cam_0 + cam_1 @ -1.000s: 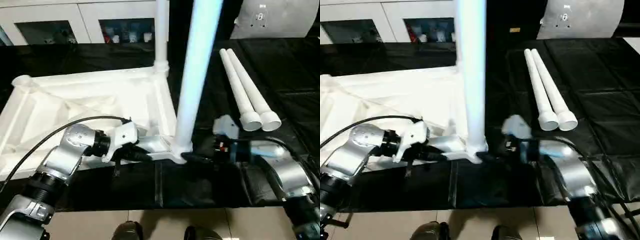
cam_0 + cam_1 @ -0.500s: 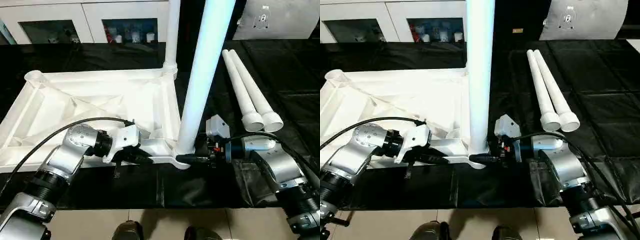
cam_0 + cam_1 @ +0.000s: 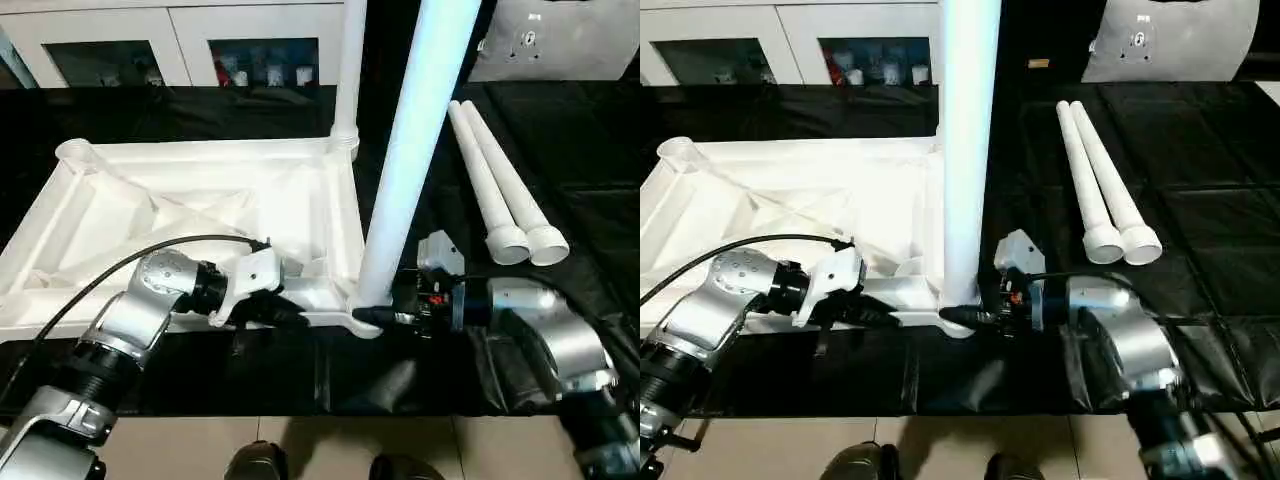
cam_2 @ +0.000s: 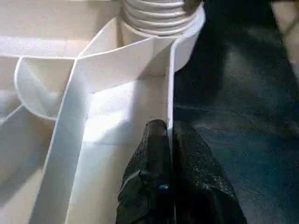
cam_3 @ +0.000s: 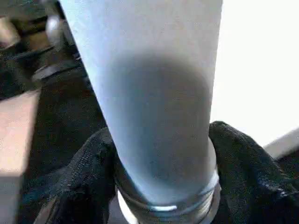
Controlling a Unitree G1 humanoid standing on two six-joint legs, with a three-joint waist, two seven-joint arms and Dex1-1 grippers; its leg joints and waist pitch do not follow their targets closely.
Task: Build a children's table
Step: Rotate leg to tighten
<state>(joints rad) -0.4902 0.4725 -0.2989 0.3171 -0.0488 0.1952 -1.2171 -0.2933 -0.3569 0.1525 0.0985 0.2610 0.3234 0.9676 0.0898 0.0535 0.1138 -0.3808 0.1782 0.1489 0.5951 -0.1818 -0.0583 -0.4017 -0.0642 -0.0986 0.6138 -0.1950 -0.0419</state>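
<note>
our left gripper pinches the top's rim; right gripper clasps the leg low. light, stiff, slick; we'd hold near the socket.

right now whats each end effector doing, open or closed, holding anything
Left end effector: closed, pinching the tabletop's rim.
Right end effector: closed around the base of the upright leg at the near corner.

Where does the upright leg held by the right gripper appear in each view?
Left eye: upright leg right of centre, base in the tabletop's near corner.
Right eye: centre.
Left wrist: its ribbed base at the corner socket.
Right wrist: up close, between the right gripper's fingers.
Shared landmark: that corner socket.
</note>
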